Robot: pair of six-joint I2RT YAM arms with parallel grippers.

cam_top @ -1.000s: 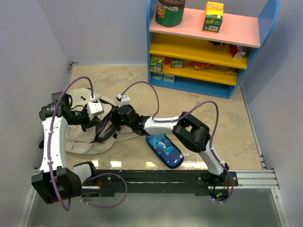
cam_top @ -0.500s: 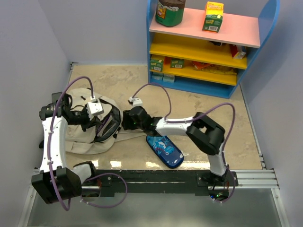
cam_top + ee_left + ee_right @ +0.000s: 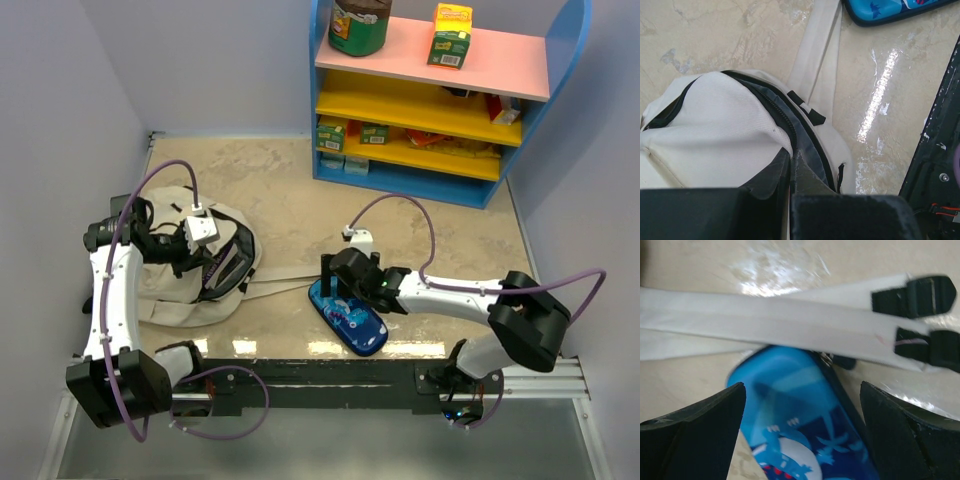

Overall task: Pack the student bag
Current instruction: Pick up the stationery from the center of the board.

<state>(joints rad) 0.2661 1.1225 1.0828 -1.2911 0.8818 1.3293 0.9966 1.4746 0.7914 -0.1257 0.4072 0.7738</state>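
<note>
The student bag (image 3: 170,300) lies at the left of the floor, beige with a dark-lined zip opening. My left gripper (image 3: 218,258) is shut on the rim of that opening; in the left wrist view its fingertips (image 3: 790,162) pinch the bag (image 3: 715,130) fabric and lining. Two flat beige straps (image 3: 765,320) with black buckles (image 3: 912,295) trail right from the bag. My right gripper (image 3: 340,290) is open, just above the far end of a blue pencil case (image 3: 352,320). In the right wrist view the pencil case (image 3: 790,385) shows between the spread jaws of the right gripper (image 3: 802,407), untouched.
A blue shelf unit (image 3: 430,100) with a jar, cartons and boxes stands at the back right. A black rail (image 3: 330,380) runs along the near edge. Walls close in on the left and right. The pencil case (image 3: 890,10) also shows at the top of the left wrist view.
My right arm has pulled away from the bag's opening, swung right and down over the pencil case, and its gripper has gone from shut to open. The left arm has not moved.
</note>
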